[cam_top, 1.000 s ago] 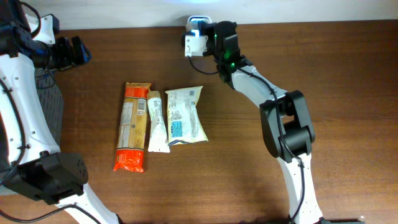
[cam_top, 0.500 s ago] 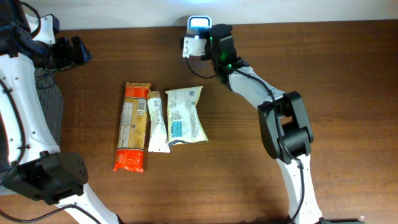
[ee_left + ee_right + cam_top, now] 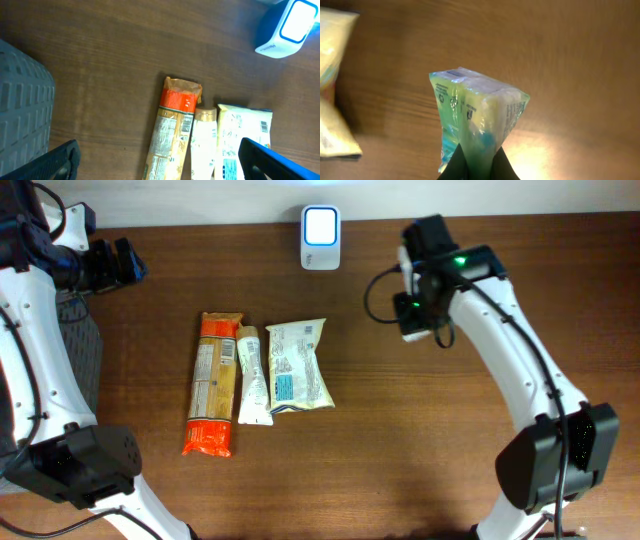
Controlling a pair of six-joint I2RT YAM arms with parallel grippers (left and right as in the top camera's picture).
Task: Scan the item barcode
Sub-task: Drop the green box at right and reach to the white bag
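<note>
A small green and white plastic packet (image 3: 477,112) is pinched at its lower end by my right gripper (image 3: 480,164), which is shut on it and holds it above the bare wood. Seen from overhead, that right gripper (image 3: 415,318) hangs to the right of the white barcode scanner (image 3: 320,225), whose window glows at the table's back edge. The packet itself is mostly hidden under the wrist from above. My left gripper (image 3: 112,265) stays at the far left, open and empty, its black fingers (image 3: 60,160) spread wide.
Three other packets lie side by side in the middle: an orange one (image 3: 215,380), a narrow white one (image 3: 252,375) and a cream one (image 3: 297,365). A grey basket (image 3: 20,100) stands at the left edge.
My right arm has swung away from the scanner, to the right and a little forward, carrying the packet with it. The left arm and the three packets have not moved.
</note>
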